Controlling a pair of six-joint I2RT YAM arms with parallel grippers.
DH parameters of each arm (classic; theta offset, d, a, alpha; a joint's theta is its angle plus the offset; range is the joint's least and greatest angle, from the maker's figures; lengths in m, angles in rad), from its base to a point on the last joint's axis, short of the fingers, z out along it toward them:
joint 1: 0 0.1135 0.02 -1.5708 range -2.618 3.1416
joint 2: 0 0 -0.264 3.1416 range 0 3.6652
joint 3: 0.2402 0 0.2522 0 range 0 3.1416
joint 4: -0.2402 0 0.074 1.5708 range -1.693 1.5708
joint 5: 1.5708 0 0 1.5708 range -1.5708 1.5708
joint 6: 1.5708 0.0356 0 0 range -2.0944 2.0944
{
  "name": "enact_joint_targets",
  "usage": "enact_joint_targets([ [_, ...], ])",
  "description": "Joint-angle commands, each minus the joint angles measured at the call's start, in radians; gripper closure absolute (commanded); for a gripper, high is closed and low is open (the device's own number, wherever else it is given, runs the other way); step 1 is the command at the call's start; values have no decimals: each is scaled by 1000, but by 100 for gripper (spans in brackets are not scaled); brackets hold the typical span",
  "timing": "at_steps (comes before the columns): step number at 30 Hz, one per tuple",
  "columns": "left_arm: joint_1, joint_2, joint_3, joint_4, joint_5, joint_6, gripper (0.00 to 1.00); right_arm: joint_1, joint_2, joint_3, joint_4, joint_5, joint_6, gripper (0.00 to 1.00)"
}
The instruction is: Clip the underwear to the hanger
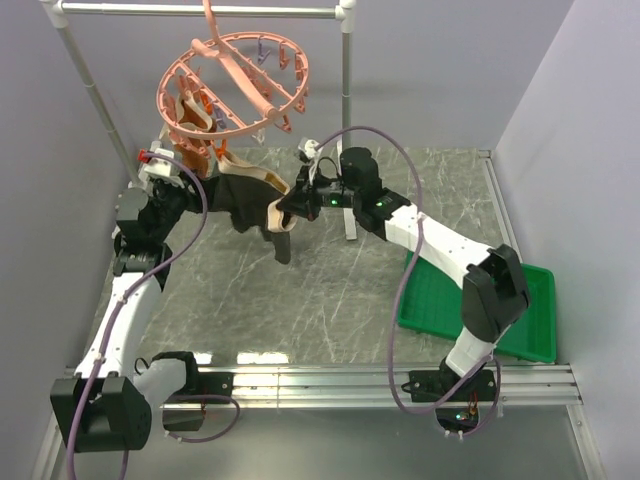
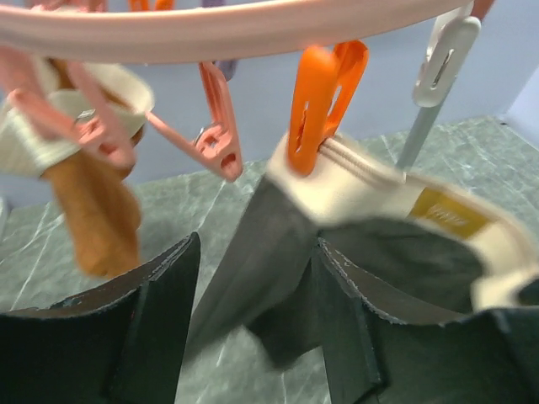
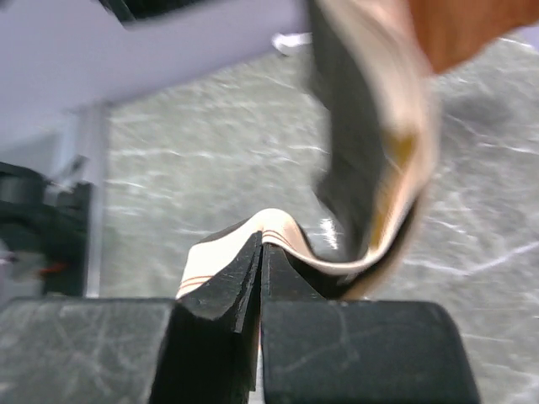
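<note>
The underwear (image 1: 250, 207) hangs by its waistband (image 2: 379, 187) from one orange clip (image 2: 324, 93) on the hanger (image 1: 243, 85), over the far part of the counter (image 1: 330, 290). The right claw (image 3: 259, 252) pinches the band's free end, and the left claw (image 2: 253, 282) gapes wide below the clip. The likely next move is to raise that end into another clip.

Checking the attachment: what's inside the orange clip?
The tan waistband of the underwear, pinched at the tip of the orange clip. How deep it goes is covered by the clip.

Top camera high behind me, looking down over table (image 1: 330, 300). My wrist cameras close-up, facing forward, both sharing underwear (image 2: 261, 244) waistband.
</note>
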Motion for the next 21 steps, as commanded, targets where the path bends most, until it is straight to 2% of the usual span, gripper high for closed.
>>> enact_joint_targets([
  [1, 2, -93, -26, -80, -57, 32, 39, 12, -56, -9, -40, -42, 148, 100],
  [4, 4, -176, -75, -137, -14, 44, 36, 24, -35, 11, -54, -3, 260, 100],
  [10, 4, -273, -129, -269, 216, 103, 32, 22, 91, 93, -81, 101, 444, 100],
  [13, -1, -263, -142, -320, 371, 223, 21, 22, 116, 116, -52, 130, 505, 100],
  [14, -11, -252, -142, -335, 385, 239, 16, 22, 123, 125, -49, 136, 522, 100],
  [17, -28, -201, -142, -349, 340, 282, 13, 22, 153, 162, -29, 147, 588, 100],
  [21, -77, -170, -169, -299, 302, 359, 13, 22, 185, 206, -18, 143, 674, 100],
])
